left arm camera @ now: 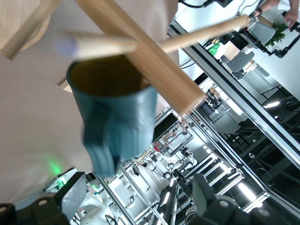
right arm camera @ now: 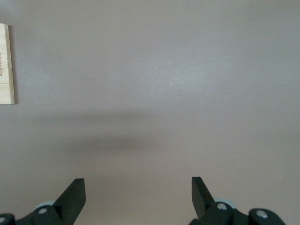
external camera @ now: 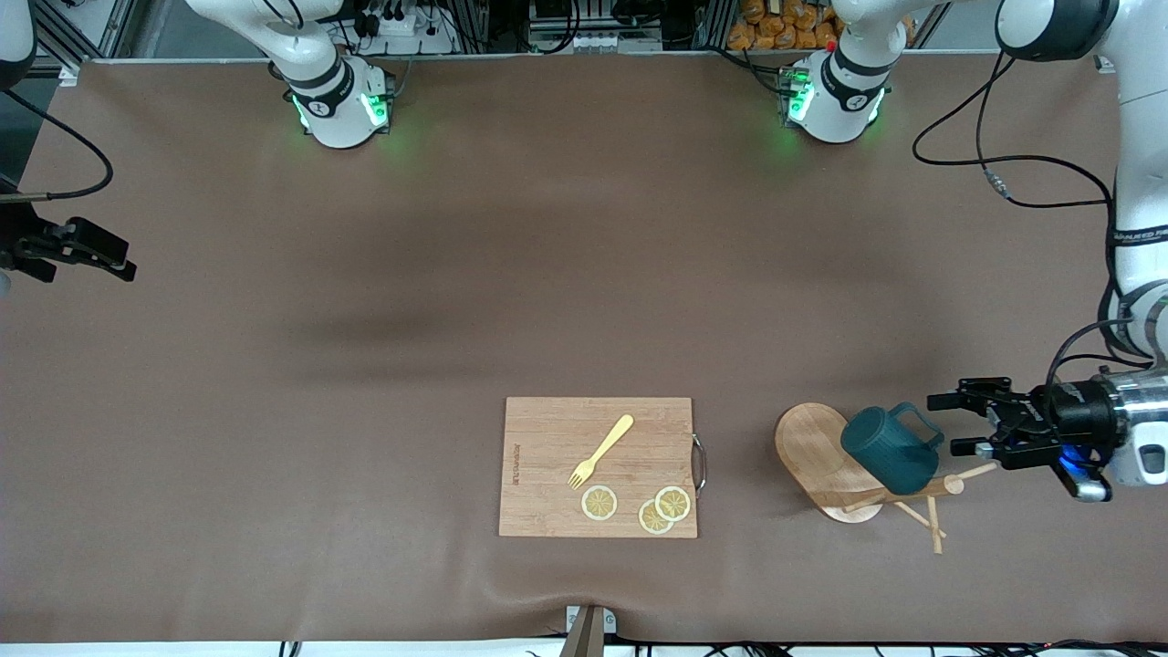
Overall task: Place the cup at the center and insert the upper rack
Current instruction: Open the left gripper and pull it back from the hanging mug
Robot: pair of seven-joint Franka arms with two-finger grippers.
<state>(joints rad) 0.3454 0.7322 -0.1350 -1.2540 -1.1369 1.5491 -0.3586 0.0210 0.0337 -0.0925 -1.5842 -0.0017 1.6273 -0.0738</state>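
Observation:
The upper rack (external camera: pixel 817 447), a light wooden mug tree, stands upright near the left arm's end of the table. The dark teal cup (external camera: pixel 890 449) rests against its post and pegs, handle toward my left gripper (external camera: pixel 958 423). That gripper is open and empty, high beside the cup's handle. In the left wrist view the cup (left arm camera: pixel 117 117) shows its tan inside under the post (left arm camera: pixel 140 51), ahead of my open left gripper (left arm camera: pixel 138 197). My right gripper (external camera: pixel 91 248) waits at the right arm's end, open and empty over bare table (right arm camera: pixel 137 192).
A rectangular wooden cutting board (external camera: pixel 547 456) lies mid-table near the front camera, with a yellow fork (external camera: pixel 602 450) and lemon slices (external camera: pixel 599 502) on it. Its edge shows in the right wrist view (right arm camera: pixel 5 65). Brown mat covers the table.

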